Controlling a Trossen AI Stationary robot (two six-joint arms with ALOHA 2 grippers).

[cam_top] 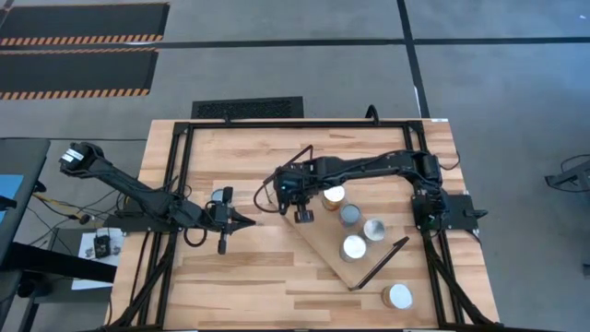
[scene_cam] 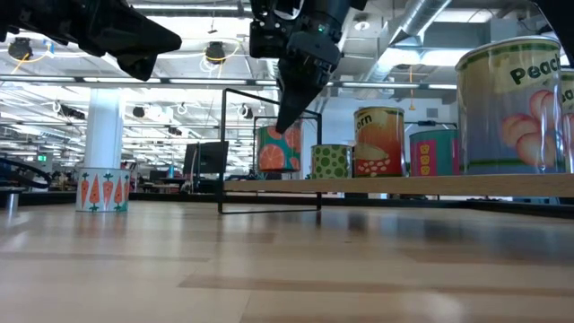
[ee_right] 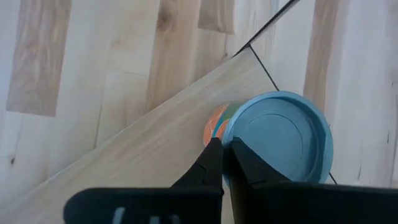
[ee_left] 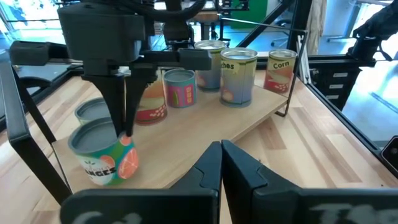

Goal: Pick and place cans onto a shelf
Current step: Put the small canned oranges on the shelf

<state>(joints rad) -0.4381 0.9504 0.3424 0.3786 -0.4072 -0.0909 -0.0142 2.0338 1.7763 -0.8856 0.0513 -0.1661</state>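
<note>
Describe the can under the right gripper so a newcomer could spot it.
Find the pale-wood shelf lying slantwise on the table. At its end nearest the left arm, a can stands directly under the right gripper. Only its label shows orange slices.

The tabletop (cam_top: pixel 240 277) is made of pale wooden slats and sits inside a black metal frame (cam_top: pixel 175 175). Grey floor (cam_top: pixel 516 83) surrounds it. Two black mats with orange-striped edges (cam_top: pixel 78 51) lie on the floor at the far left, and a black grille (cam_top: pixel 247 108) lies at the far edge. A white pillar (scene_cam: pixel 104 135) stands in the room behind.
</note>
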